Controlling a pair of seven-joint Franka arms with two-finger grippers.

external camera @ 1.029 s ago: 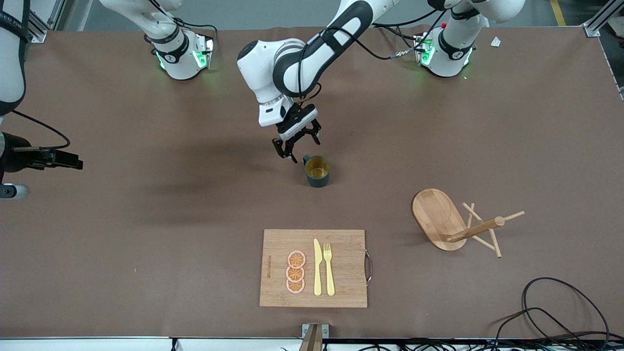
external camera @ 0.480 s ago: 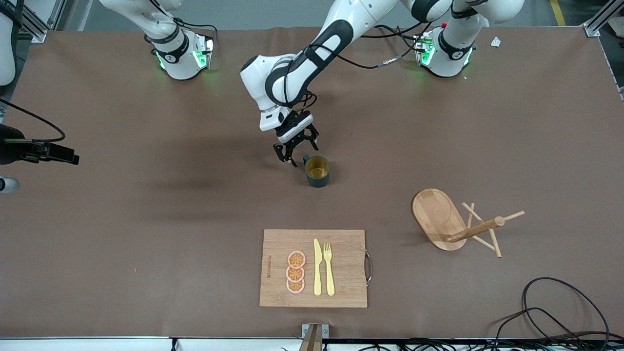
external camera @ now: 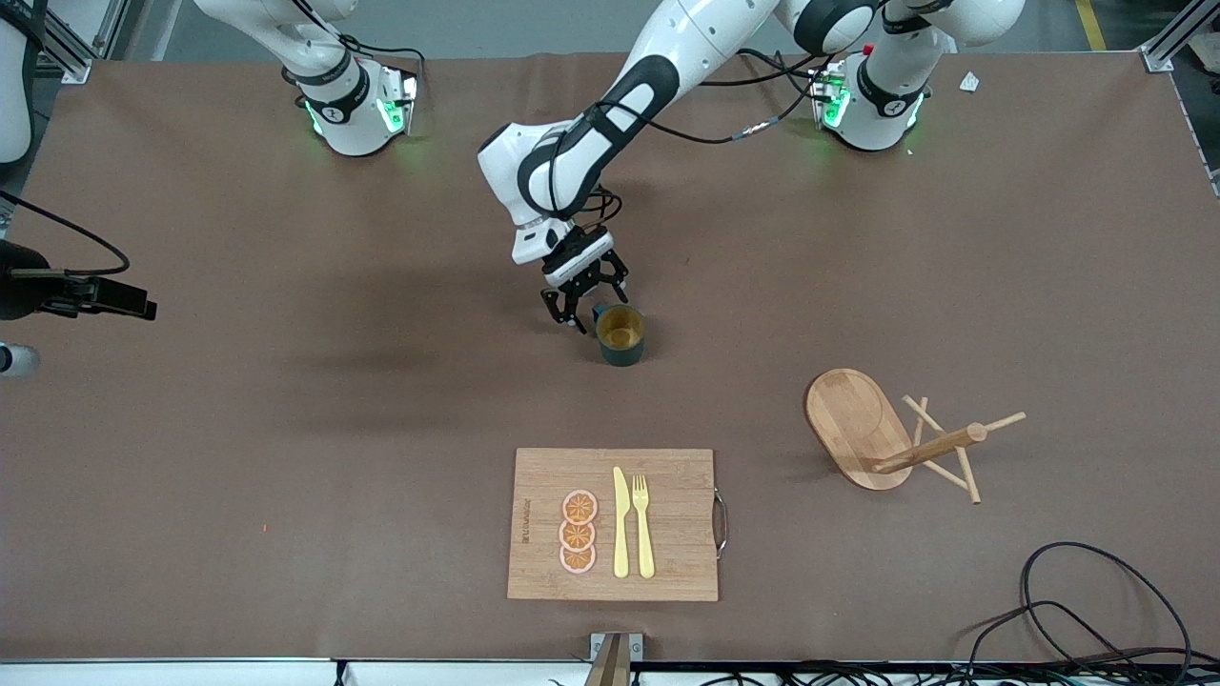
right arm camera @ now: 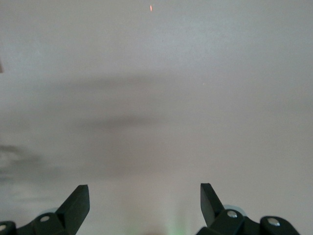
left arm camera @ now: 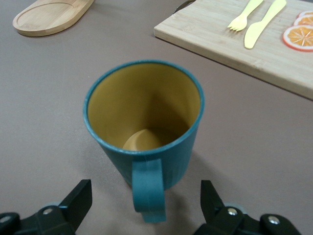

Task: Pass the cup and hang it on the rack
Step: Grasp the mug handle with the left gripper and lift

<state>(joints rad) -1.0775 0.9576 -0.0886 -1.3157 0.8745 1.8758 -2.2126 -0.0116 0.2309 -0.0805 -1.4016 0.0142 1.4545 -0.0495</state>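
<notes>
The dark teal cup [external camera: 620,335] stands upright mid-table, its yellowish inside showing. In the left wrist view the cup [left arm camera: 146,112] turns its loop handle [left arm camera: 148,188] toward the camera. My left gripper [external camera: 593,303] is low beside the cup, open, with one finger on each side of the handle and not touching it; the left gripper [left arm camera: 145,193] holds nothing. The wooden rack [external camera: 891,440] stands toward the left arm's end, nearer the front camera than the cup, its oval base [left arm camera: 49,14] flat on the table. My right gripper [right arm camera: 144,196] waits open over bare table.
A wooden cutting board [external camera: 610,524] with orange slices, a yellow knife and a fork lies nearer the front camera than the cup. Black cables [external camera: 1096,610] coil at the table's near corner toward the left arm's end.
The left gripper has come down and closer to the cup, bringing its fingers to either side of the handle. The right arm's hand shifted slightly at first, then stayed still.
</notes>
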